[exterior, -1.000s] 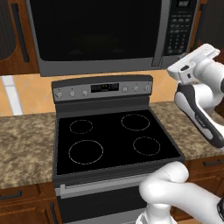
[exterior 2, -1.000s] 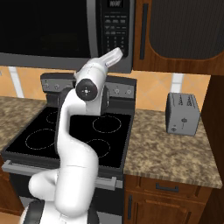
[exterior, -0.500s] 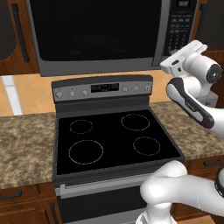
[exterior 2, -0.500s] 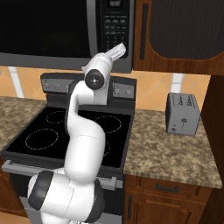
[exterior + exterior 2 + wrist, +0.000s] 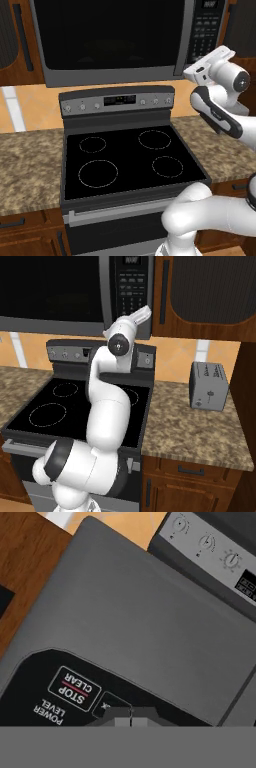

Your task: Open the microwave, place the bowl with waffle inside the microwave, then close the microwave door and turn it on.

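While my fingers (image 5: pixel 131 717) press together, closed on nothing, at the bottom of the hand view beside the STOP CLEAR button (image 5: pixel 74 688), the microwave (image 5: pixel 130 37) spans the upper frame, its door (image 5: pixel 107 35) shut.

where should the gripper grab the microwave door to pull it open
Take the microwave door by the vertical grey strip along its right edge, beside the keypad. It is the only raised, narrow part; the glass is flat. Come straight from the front, fingers either side of the strip. The gripper is near the keypad's bottom.
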